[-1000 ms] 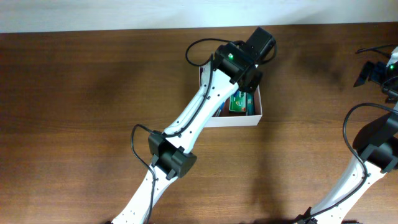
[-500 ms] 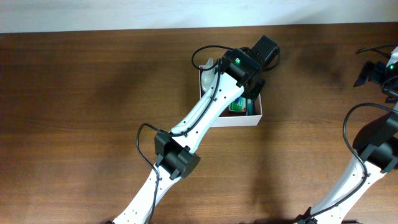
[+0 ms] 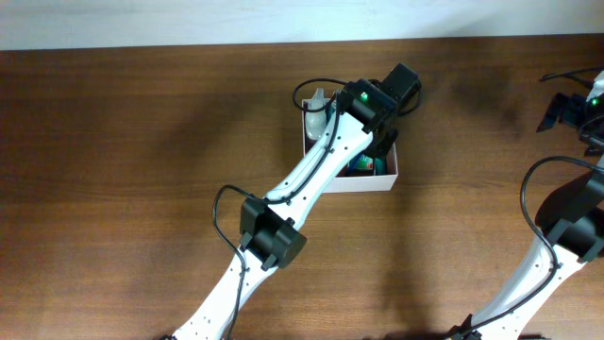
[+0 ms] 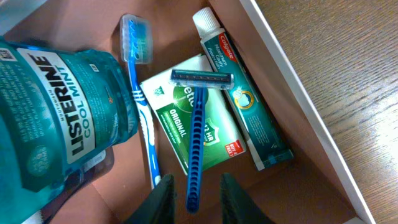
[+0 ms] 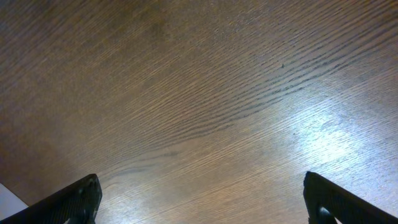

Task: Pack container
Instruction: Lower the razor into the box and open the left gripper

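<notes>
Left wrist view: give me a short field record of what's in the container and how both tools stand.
container: open-top, white walls, pinkish floor
contents: mouthwash bottle, toothbrush, razor, green packet, toothpaste tube
razor: lies across the green packet, handle end between the left tool's fingers
left tool: over the container, jaws apart, gap on each side of the handle
right tool: open wide, empty, above bare table
</notes>
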Robot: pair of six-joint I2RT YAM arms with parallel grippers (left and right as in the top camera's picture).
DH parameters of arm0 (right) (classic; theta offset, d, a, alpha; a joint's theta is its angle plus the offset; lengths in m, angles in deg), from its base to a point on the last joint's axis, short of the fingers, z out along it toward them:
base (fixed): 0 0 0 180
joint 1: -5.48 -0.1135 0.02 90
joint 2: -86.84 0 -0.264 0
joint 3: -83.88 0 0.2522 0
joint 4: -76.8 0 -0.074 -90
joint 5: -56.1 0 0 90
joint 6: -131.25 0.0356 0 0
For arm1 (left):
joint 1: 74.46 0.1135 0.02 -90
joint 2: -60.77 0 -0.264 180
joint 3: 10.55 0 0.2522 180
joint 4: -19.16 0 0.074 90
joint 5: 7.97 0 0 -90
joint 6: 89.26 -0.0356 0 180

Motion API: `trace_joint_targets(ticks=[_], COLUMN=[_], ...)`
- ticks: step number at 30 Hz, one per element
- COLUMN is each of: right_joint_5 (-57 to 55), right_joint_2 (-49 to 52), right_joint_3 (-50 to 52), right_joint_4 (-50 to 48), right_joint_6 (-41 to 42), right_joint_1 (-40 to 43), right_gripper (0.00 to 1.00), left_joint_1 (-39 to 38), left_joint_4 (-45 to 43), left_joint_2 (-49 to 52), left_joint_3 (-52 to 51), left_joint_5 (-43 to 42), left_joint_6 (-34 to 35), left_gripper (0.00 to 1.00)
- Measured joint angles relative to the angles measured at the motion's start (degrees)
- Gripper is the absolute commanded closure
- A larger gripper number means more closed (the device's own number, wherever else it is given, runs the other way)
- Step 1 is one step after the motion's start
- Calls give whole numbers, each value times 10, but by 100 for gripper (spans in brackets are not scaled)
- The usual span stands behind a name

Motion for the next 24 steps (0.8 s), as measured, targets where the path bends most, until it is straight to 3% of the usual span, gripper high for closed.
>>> trace_joint_targets(ticks=[10,12,16,24], right_joint_5=[0,0,0,0], right_joint_2=[0,0,0,0], right_joint_3=[0,0,0,0], right_joint_4=[0,0,0,0], right_joint_6=[0,0,0,0], right_joint_1=[0,0,0,0], right_gripper=[1,1,1,1], left_joint_1=[8,12,17,17], left_joint_4=[16,16,7,2], left_joint_2=[-1,-4,-32,-181], left_joint_3=[0,0,0,2], left_joint_5=[0,0,0,17], left_joint_6=[-3,-4,-11,-12], left_gripper=[42,32,1,0])
